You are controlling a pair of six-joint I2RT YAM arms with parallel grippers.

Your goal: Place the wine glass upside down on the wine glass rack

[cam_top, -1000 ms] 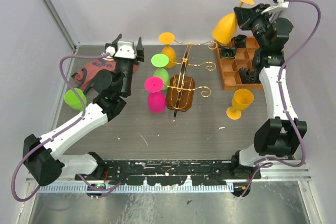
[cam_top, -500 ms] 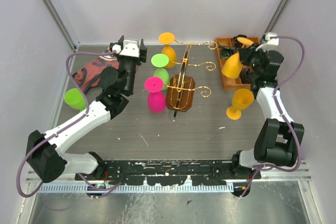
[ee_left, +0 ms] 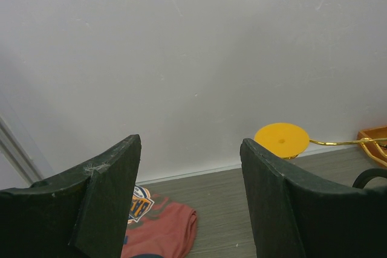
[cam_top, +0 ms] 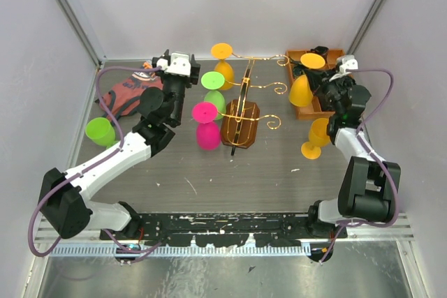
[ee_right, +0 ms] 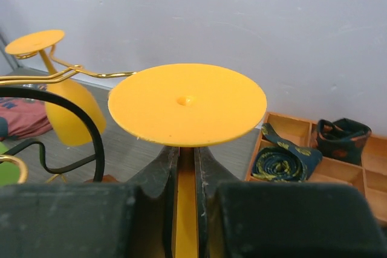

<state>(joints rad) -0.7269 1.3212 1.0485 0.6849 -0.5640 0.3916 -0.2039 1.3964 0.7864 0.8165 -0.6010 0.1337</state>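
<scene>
green cup [cam_top: 100, 131]: far left on the table; visible from overhead only.
red cloth [cam_top: 129, 93]: crumpled at back left; printed badge on it shown best by the left wrist view.
left claw [cam_top: 178, 66]: released, fingers spread, nothing between them; raised between cloth and rack.
wine glass rack [cam_top: 240, 125]: mid-table; hung orange glass [cam_top: 223, 71], green glass [cam_top: 213, 95] and pink glass [cam_top: 207, 134] bowl-down on its left side, all three together only from overhead.
wine glass [cam_top: 302, 88]: orange, inverted, foot uppermost, in the air between rack and tray; not yet hung.
right claw [cam_top: 321, 83]: clenched on the wine glass stem, plain only in the right wrist view.
wooden tray [cam_top: 297, 109]: back right; rolled ties [ee_right: 277, 162] in its compartments clear only from the right wrist.
yellow glass [cam_top: 320, 137]: upright on the table, just in front of the tray.
</scene>
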